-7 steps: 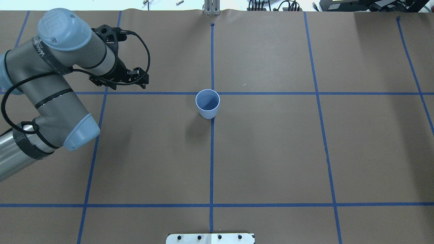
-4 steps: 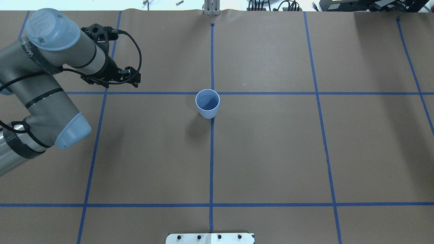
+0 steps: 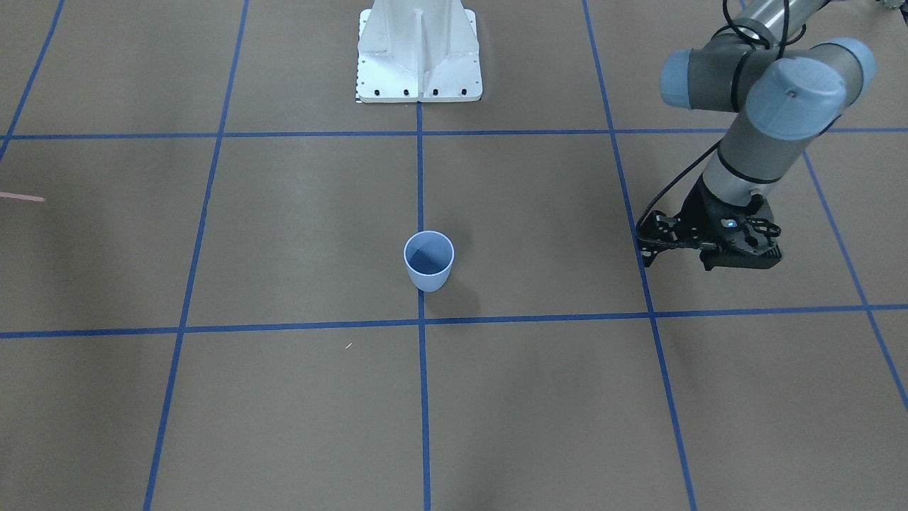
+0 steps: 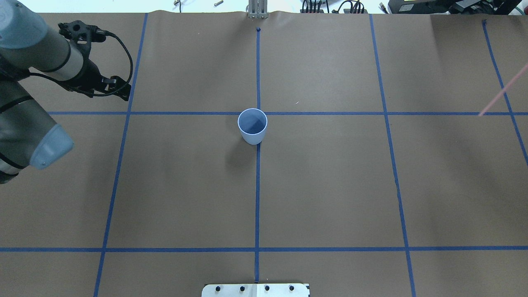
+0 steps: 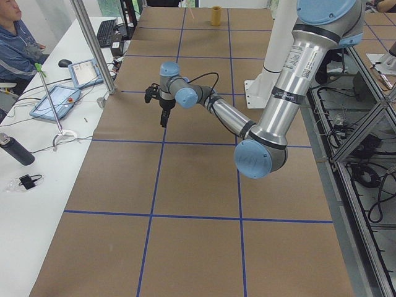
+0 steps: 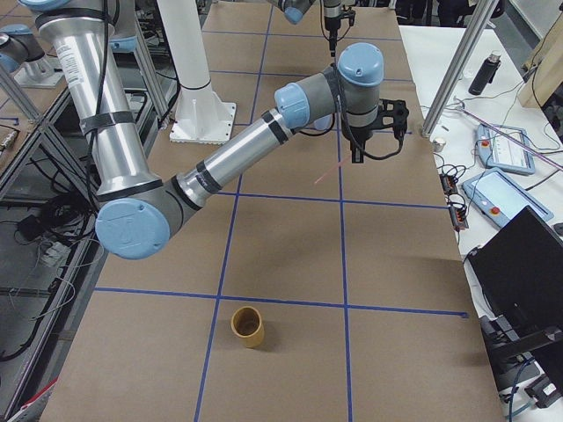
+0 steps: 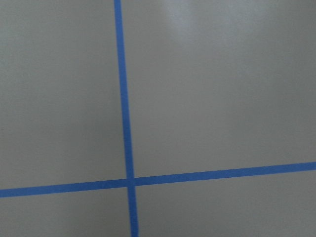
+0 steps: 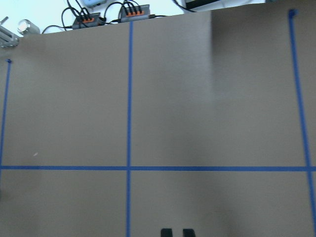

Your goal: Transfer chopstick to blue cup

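Note:
The light blue cup (image 4: 252,126) stands upright at the table's middle and also shows in the front view (image 3: 428,260). A pale pink chopstick (image 4: 503,93) slants in from the right edge, held in the air. Its tip shows in the front view (image 3: 21,196). In the exterior right view the chopstick (image 6: 330,173) runs down from my right gripper (image 6: 355,158), whose fingertips (image 8: 166,232) stand close together, shut on it far right of the cup. My left gripper (image 4: 126,95) is open and empty, far left of the cup, pointing down (image 3: 741,261).
Brown paper with a blue tape grid covers the table. The white robot base (image 3: 418,57) stands at the robot's side. A tan cup (image 6: 248,326) stands near the table's right end. An operators' bench with tablets (image 5: 52,102) runs along the far edge.
My left arm has drawn back to the left, away from the blue cup. The pink chopstick has come into the overhead view at the right edge.

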Tool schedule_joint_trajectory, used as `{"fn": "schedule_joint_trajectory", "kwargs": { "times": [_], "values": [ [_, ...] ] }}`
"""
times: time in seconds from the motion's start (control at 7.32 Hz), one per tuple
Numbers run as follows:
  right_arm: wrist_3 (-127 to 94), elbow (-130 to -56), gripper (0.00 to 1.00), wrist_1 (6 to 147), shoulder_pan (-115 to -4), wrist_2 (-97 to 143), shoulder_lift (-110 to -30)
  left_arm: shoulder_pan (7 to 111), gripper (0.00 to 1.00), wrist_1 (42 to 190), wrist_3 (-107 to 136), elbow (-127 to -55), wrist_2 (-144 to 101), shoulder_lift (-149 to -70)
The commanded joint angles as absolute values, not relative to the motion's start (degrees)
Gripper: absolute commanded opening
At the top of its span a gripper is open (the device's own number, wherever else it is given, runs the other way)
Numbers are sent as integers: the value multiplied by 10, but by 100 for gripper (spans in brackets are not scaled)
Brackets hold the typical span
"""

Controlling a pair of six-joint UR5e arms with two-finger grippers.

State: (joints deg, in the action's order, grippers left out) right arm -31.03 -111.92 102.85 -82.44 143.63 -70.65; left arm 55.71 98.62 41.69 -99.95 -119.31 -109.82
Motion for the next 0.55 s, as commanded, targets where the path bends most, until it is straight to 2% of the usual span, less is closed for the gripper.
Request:
{"fn": "schedule_joint_trajectory", "kwargs": {
  "times": [0.0,0.27,0.41],
  "values": [
    [-520,-1115,0,1008,-675,1345,-598,614,98,988,306,-999,-1217,-1051],
    [-666,-1100,0,998,-588,1278,-509,621,98,988,287,-998,-1217,-1042],
    [-723,-1066,0,950,-553,1254,-483,620,98,989,287,-998,-1217,-1037]
  ]
}}
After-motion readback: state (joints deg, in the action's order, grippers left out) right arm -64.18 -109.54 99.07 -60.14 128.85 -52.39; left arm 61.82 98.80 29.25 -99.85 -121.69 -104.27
